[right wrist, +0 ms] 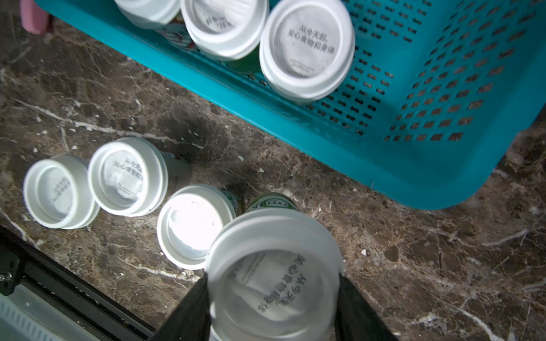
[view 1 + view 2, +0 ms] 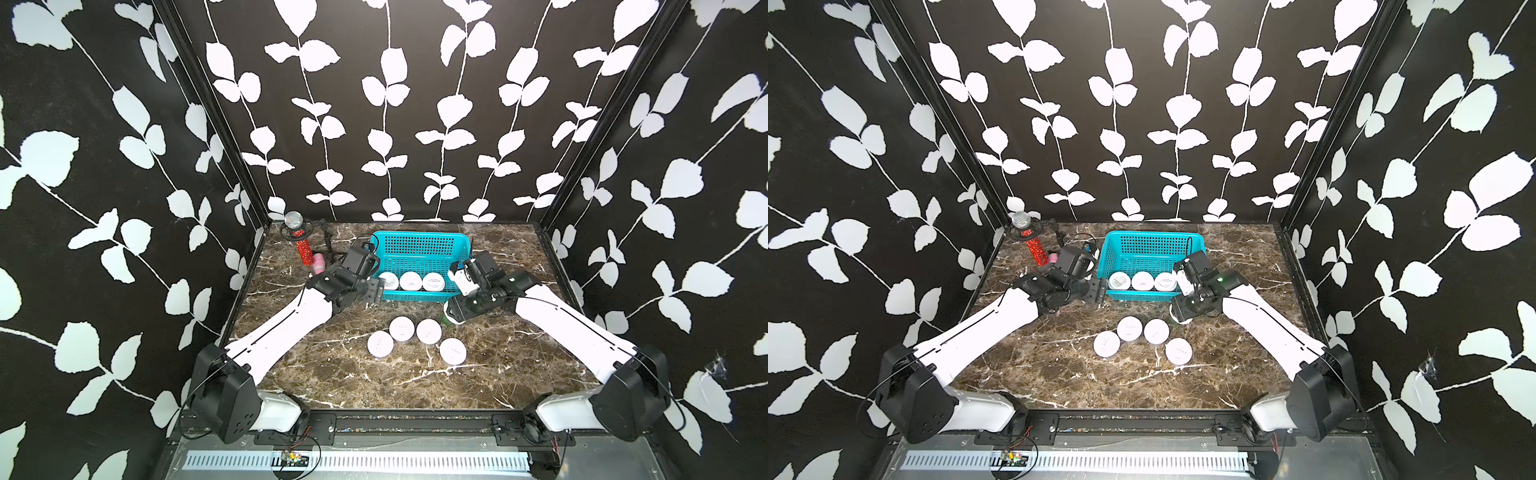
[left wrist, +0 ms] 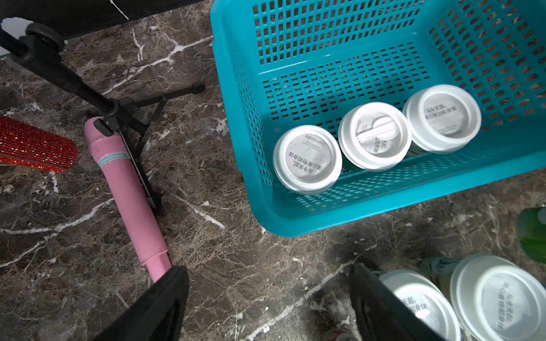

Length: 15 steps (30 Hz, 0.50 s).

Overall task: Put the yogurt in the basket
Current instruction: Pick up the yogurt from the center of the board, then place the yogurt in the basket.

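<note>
The turquoise basket (image 2: 419, 236) (image 2: 1154, 237) stands at the back middle of the table. Three yogurt cups (image 3: 373, 135) line its near wall. Several more yogurt cups (image 2: 402, 328) (image 2: 1129, 328) stand clustered on the marble in front of it. My right gripper (image 1: 273, 283) (image 2: 451, 316) is shut on one yogurt cup (image 1: 274, 265), lid toward the camera. It hangs just outside the basket's near right corner, above the cluster. My left gripper (image 3: 271, 295) (image 2: 376, 291) is open over bare marble by the basket's near left corner, holding nothing.
A red glitter microphone (image 2: 301, 245) on a black tripod (image 3: 124, 109) stands at the back left, with a pink microphone lying beside it. A black rail (image 2: 415, 419) runs along the table's front edge.
</note>
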Available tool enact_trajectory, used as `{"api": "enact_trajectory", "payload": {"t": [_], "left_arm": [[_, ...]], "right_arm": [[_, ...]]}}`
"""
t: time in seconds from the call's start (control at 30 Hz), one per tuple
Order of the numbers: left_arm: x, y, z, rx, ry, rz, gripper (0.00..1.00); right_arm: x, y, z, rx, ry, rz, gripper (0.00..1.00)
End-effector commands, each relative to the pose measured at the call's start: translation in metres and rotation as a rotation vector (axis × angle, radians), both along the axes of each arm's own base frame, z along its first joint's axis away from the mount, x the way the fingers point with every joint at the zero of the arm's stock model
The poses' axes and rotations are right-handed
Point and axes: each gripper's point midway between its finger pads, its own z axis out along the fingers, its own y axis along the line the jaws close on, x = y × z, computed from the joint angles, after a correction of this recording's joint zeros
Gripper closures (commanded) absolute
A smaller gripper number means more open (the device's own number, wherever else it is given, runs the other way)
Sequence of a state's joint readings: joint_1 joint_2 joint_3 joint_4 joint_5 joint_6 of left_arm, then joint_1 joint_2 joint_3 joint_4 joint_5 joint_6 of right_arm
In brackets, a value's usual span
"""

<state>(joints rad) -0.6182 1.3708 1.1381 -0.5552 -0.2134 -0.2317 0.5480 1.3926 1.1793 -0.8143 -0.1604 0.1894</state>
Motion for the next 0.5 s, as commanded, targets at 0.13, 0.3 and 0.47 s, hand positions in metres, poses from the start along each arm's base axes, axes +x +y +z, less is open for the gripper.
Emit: {"api": "enact_trajectory", "payload": {"t": [0.13, 0.3, 0.47], "left_arm": [[0.001, 0.0, 0.007, -0.007, -0.009, -0.008, 0.14], [0.002, 0.0, 0.007, -0.006, -0.008, -0.008, 0.14], [0.002, 0.0, 0.008, -0.006, -0.011, -0.007, 0.14]], "right_arm": [[0.027, 0.022, 0.062, 0.159, -0.15, 0.025, 0.48], [0.048, 0.019, 0.089, 0.228, -0.216, -0.021, 0.48], [0.075, 0.005, 0.096, 0.222, -0.263, -0.111, 0.48]]}}
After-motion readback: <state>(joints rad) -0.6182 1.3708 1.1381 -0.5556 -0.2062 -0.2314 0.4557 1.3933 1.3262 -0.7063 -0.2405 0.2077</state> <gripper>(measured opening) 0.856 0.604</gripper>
